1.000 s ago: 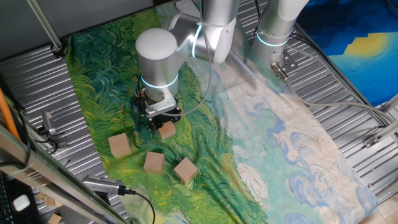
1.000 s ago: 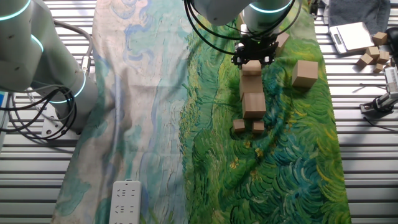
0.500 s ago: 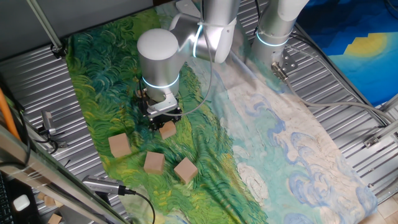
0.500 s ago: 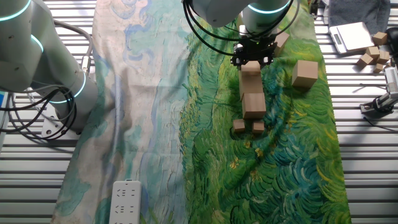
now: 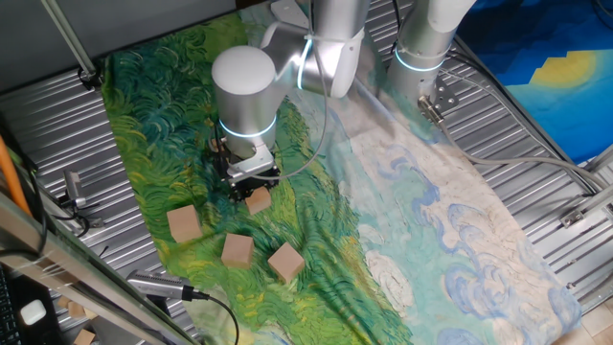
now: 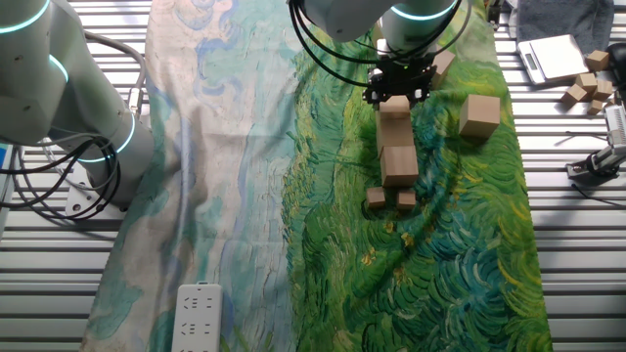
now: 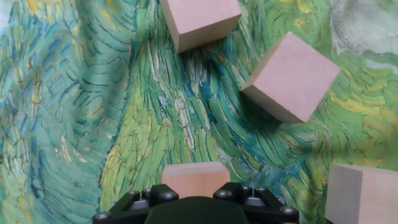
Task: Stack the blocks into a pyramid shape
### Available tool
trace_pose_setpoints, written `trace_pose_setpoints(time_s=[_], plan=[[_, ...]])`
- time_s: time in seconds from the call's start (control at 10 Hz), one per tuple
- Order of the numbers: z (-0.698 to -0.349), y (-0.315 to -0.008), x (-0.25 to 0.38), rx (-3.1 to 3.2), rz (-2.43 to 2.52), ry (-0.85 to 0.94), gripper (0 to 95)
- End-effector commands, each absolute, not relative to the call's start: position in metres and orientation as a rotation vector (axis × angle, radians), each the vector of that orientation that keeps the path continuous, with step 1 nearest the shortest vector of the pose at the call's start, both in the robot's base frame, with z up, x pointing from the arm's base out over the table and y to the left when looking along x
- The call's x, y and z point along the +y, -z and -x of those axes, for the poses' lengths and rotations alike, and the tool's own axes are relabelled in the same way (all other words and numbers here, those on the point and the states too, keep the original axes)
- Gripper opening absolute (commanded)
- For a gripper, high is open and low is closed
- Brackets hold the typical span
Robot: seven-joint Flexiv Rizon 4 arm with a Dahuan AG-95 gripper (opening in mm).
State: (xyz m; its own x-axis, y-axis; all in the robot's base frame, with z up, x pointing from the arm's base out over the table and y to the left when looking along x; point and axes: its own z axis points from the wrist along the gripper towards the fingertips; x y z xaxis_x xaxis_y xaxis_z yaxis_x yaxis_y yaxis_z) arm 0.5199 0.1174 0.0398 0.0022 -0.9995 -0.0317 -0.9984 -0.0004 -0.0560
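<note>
1. Fingers of the gripper [image 5: 251, 184] were clamped on one small block [image 5: 257, 199], held between them just above the painted cloth [image 5: 172, 115].
2. Looked plain: light-tan wooden cubes with matte, unpainted faces, all alike.
3. Lay ahead of the fingertips in the hand view: three larger blocks [image 7: 290, 76], apart from one another, one tilted on the folds.
4. Showed no readable writing or labels anywhere.
5. Revealed only in the other fixed view: two small cubes [image 6: 377, 198] side by side beyond the big blocks, spare cubes [image 6: 584, 84] off the cloth, and a white power strip [image 6: 199, 317].
</note>
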Motion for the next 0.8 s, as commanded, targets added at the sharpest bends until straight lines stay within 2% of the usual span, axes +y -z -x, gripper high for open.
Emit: trace_pose_setpoints(time_s=[0.1, 0.8], plan=[[-0.520, -0.040, 0.117, 2.181, 2.172, 0.023, 76.0], [-0.508, -0.070, 0.151, 2.372, 1.970, 0.013, 76.0]])
